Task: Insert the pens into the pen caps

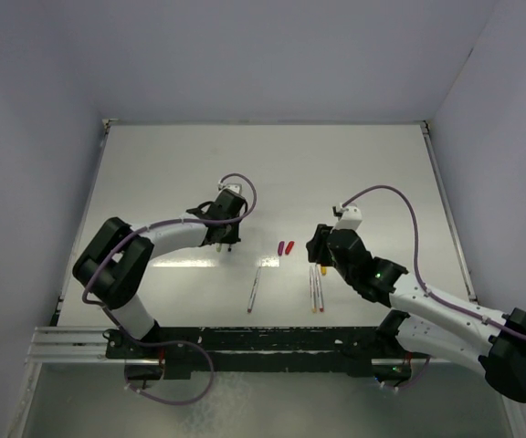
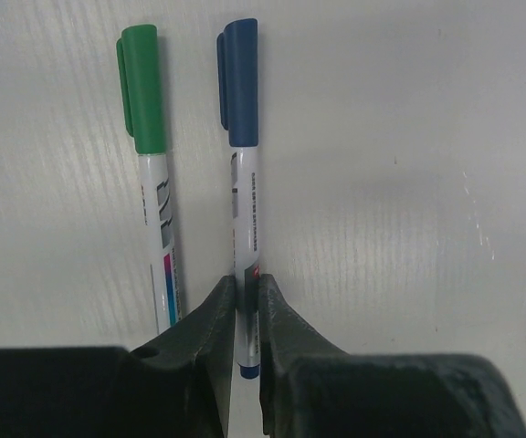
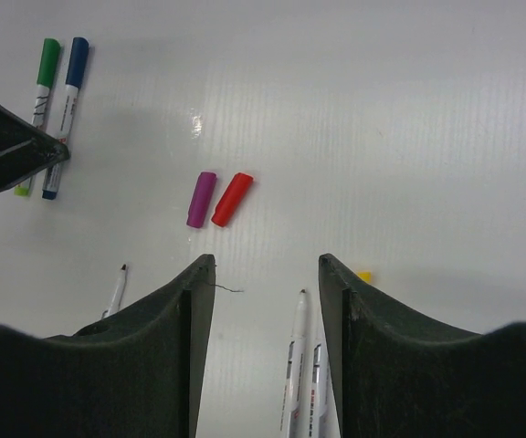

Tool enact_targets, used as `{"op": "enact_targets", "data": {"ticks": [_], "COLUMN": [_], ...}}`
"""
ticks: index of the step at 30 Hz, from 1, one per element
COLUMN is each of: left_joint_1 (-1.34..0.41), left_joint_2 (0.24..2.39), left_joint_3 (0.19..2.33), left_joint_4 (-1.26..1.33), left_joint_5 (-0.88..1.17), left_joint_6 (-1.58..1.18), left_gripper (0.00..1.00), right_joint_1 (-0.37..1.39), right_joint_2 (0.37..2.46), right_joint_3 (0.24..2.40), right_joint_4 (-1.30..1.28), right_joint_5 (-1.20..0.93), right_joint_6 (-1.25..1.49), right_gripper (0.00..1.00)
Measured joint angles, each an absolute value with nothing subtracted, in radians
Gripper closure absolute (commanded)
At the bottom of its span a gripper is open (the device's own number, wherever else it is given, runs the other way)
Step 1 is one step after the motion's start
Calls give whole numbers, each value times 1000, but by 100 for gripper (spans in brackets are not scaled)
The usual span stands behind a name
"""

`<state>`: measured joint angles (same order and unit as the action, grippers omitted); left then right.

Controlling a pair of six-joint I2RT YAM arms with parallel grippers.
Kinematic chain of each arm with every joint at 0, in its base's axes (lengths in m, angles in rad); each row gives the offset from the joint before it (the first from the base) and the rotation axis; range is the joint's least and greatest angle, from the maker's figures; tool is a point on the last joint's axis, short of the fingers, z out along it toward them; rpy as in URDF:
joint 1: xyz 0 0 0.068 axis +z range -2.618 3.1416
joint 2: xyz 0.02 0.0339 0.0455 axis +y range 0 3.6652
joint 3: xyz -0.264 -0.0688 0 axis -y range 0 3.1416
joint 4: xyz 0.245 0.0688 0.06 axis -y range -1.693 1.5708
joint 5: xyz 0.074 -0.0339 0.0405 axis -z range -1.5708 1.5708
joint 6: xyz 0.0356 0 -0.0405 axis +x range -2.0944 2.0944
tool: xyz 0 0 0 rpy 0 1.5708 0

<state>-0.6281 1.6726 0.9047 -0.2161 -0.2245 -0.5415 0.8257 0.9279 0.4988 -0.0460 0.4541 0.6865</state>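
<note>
My left gripper (image 2: 247,285) is down at the table, its jaws close against both sides of a white pen wearing a blue cap (image 2: 239,82). A pen with a green cap (image 2: 142,87) lies parallel just to its left. My right gripper (image 3: 268,260) is open and holds nothing. It hovers over two uncapped pens (image 3: 295,356) lying side by side. A third uncapped pen (image 1: 255,292) lies further left. A loose magenta cap (image 3: 201,199) and a red cap (image 3: 232,198) lie together ahead of the right fingers. A yellow cap (image 3: 363,276) peeks out beside the right finger.
The white table (image 1: 272,173) is enclosed by grey walls at the back and on both sides. A black rail (image 1: 245,342) with the arm bases runs along the near edge. The left gripper (image 1: 225,243) and right gripper (image 1: 321,262) are about two pen lengths apart.
</note>
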Motion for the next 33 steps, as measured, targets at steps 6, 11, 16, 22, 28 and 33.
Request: {"op": "enact_targets", "data": {"ticks": [6, 11, 16, 22, 28, 33], "left_joint_1": [-628, -628, -628, -628, -632, -688], "left_joint_2": [1676, 1676, 1669, 1596, 1517, 1481], "left_joint_3": [909, 913, 929, 958, 987, 963], "left_joint_4": [-228, -235, -251, -263, -265, -281], "left_joint_5": [-224, -224, -224, -219, -181, -171], "left_joint_6": [-543, -542, -539, -530, -506, -495], "left_gripper": [79, 72, 69, 68, 68, 68], "right_joint_1": [826, 826, 826, 826, 826, 826], "right_joint_2": [929, 929, 929, 918, 907, 907], "right_joint_3": [499, 499, 497, 482, 482, 482], "right_joint_4": [-46, -43, -38, -37, -38, -60], "right_joint_5": [454, 453, 453, 453, 458, 493], "right_joint_6": [687, 687, 687, 687, 688, 695], "right_gripper": [50, 50, 50, 49, 45, 33]}}
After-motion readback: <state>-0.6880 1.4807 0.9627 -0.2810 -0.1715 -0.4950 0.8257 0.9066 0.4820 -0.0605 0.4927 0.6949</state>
